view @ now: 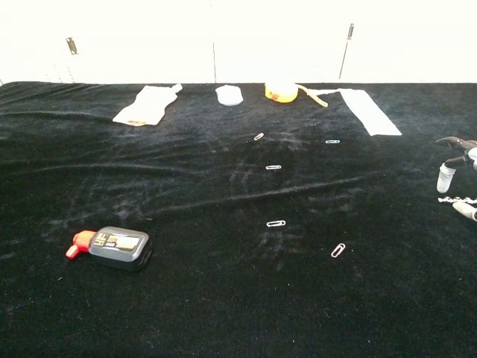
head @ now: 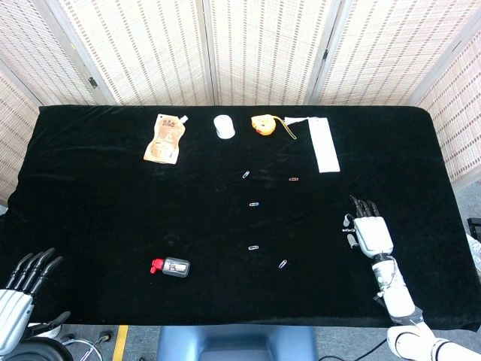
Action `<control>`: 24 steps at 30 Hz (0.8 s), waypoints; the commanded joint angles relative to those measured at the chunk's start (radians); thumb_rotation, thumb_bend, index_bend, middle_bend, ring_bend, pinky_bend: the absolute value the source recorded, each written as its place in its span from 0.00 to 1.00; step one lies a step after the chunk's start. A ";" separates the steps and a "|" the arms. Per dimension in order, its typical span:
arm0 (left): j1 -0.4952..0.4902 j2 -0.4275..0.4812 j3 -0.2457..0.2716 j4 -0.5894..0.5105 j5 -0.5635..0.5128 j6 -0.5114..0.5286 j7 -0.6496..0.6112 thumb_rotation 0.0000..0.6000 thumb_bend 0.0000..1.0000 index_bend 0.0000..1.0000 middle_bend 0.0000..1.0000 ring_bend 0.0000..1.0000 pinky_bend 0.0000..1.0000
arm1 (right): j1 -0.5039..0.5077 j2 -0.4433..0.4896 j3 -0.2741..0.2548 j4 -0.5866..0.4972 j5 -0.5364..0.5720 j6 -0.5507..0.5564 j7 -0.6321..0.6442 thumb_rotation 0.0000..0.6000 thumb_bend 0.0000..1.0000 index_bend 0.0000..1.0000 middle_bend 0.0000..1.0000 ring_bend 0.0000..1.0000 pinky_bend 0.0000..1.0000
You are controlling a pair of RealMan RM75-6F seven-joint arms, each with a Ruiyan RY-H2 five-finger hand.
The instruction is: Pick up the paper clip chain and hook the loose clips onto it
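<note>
**Right robot hand over the chain on the table's right side**

The right robot hand point(head: 372, 233) hovered palm-down, fingers spread and holding nothing, above the paper clip chain point(view: 456, 200) on the right side of the black table point(head: 90, 203). Five loose clips point(head: 254, 247) lay scattered mid-table — well apart from it. The left robot hand point(head: 19, 289) hung off the front-left corner, fingers apart, empty.

The setting is a staged robot test station, not a home or shop. A table point(head: 90, 195) draped in black velvet cloth stands before woven folding screens point(head: 255, 45). Small unrelated test objects lie spaced apart on the cloth.
</note>
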State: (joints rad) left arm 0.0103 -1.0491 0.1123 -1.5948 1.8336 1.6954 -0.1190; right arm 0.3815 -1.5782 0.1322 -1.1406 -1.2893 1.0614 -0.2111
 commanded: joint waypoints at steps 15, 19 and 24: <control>0.003 0.004 0.001 0.008 0.004 0.012 -0.017 1.00 0.12 0.00 0.00 0.00 0.00 | 0.019 -0.029 0.004 0.036 0.034 -0.015 -0.028 1.00 0.42 0.49 0.00 0.00 0.00; 0.003 0.004 0.000 0.007 0.000 0.009 -0.015 1.00 0.12 0.00 0.00 0.00 0.00 | 0.022 -0.032 0.005 0.042 0.044 -0.023 -0.031 1.00 0.42 0.49 0.00 0.00 0.00; 0.004 0.004 -0.001 0.007 0.000 0.011 -0.018 1.00 0.12 0.00 0.00 0.00 0.00 | 0.024 -0.038 0.002 0.052 0.040 -0.021 -0.021 1.00 0.42 0.51 0.00 0.00 0.00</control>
State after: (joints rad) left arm 0.0141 -1.0447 0.1114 -1.5874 1.8339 1.7067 -0.1368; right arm 0.4058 -1.6153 0.1347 -1.0897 -1.2484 1.0394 -0.2333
